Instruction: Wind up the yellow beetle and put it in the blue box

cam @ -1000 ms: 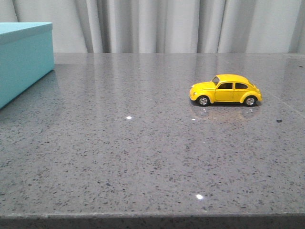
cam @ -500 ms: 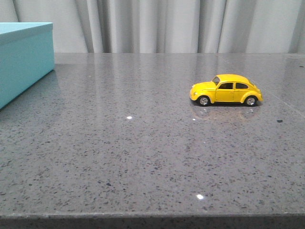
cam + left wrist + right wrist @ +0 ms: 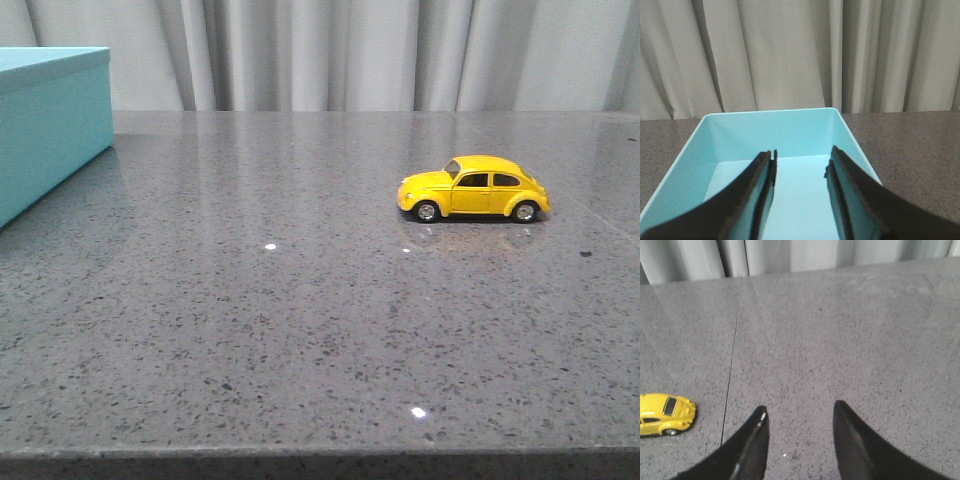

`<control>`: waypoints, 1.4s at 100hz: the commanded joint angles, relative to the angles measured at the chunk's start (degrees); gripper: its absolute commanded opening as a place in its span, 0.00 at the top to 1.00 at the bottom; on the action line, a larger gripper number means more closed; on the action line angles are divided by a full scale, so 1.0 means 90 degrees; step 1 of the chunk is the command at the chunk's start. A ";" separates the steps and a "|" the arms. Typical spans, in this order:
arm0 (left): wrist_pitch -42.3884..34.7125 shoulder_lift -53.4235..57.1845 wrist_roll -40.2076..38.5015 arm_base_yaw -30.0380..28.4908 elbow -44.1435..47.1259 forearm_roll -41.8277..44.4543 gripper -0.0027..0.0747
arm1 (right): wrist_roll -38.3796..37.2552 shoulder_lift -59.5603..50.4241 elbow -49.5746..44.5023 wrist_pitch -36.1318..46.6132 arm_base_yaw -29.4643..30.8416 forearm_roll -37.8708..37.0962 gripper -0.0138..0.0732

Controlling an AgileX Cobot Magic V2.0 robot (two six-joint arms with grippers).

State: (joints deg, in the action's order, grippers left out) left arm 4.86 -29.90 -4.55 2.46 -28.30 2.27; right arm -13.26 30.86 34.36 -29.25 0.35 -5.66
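The yellow beetle (image 3: pixel 474 188) stands on its wheels on the grey table, right of centre in the front view, nose to the left. It also shows in the right wrist view (image 3: pixel 665 414), off to one side of my right gripper (image 3: pixel 800 410), which is open, empty and above bare table. The blue box (image 3: pixel 45 125) sits at the far left edge of the front view. In the left wrist view my left gripper (image 3: pixel 801 156) is open and empty, hovering over the box's open inside (image 3: pixel 800 127). Neither gripper shows in the front view.
The grey speckled stone table (image 3: pixel 300 300) stretches to a front edge near the bottom of the front view. Grey curtains (image 3: pixel 350 50) hang behind the table. A thin seam line (image 3: pixel 732 355) runs across the tabletop near the car.
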 commanded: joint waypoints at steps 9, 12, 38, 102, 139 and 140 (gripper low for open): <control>-0.0125 -0.0379 -0.0035 0.0051 -0.0649 -0.0058 0.66 | 0.0042 0.1044 0.1120 -0.0508 -0.0284 0.0139 0.46; -0.0118 -0.0415 -0.0035 0.0051 -0.0715 -0.0058 0.66 | 0.0042 0.1231 0.1282 -0.0649 -0.0335 0.0187 0.46; -0.0028 -0.0606 -0.0035 0.0051 -0.0992 -0.0058 0.66 | 0.0036 0.2889 0.2775 -0.1746 -0.0995 0.0475 0.31; 0.0025 -0.0606 -0.0035 0.0051 -0.0991 -0.0058 0.66 | -0.1591 0.6561 0.6044 -0.4053 -0.2726 0.0415 0.24; 0.0025 -0.0606 -0.0035 0.0051 -0.0991 -0.0058 0.66 | -0.1822 0.7268 0.6372 -0.4153 -0.2726 0.0629 0.24; 0.0025 -0.0606 -0.0035 0.0051 -0.0991 -0.0058 0.66 | -0.1822 0.7275 0.6372 -0.4153 -0.2726 0.0629 0.24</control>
State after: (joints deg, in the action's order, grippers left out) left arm 9.22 -34.97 -4.55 2.46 -35.20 2.23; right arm -29.52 98.15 89.57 -67.72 -24.25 0.00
